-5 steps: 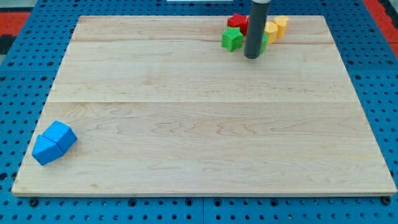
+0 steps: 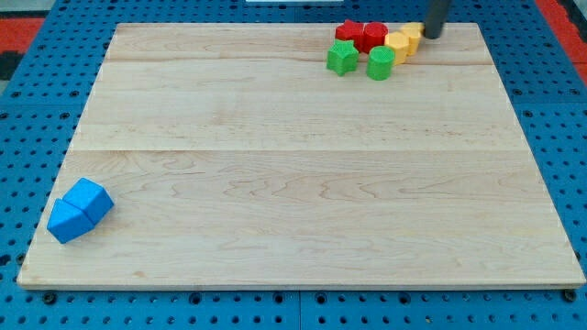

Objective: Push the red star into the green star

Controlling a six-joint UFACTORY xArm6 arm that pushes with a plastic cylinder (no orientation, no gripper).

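My tip (image 2: 431, 37), the lower end of the straight dark rod, stands at the far right of the wooden board (image 2: 275, 202), just beside the right edge of a small yellow block (image 2: 413, 36). There is no pincer on this arm, so nothing is grasped or released; the rod only touches the table, and I cannot tell if it presses on the yellow block or stands a little apart from it.

To the left of this block lies a second yellow block (image 2: 398, 45), close against the first. Further left come two red blocks in a row at the far edge: one rounded red block (image 2: 373, 36), and then the red star (image 2: 348, 32), whose shape I judge mostly from its notched outline. Just nearer than the red star sits the green star (image 2: 342, 57), almost touching it. A green cylinder-like block (image 2: 380, 63) stands to the right of the green star.

So the red star lies to the left of my tip, with three blocks between them. The green star is on the near side of the red star. In my judgement, the tip must come to the far side of the red star and push toward the near side.

Two blue blocks (image 2: 80, 210) rest together at the near left corner, well apart from everything.
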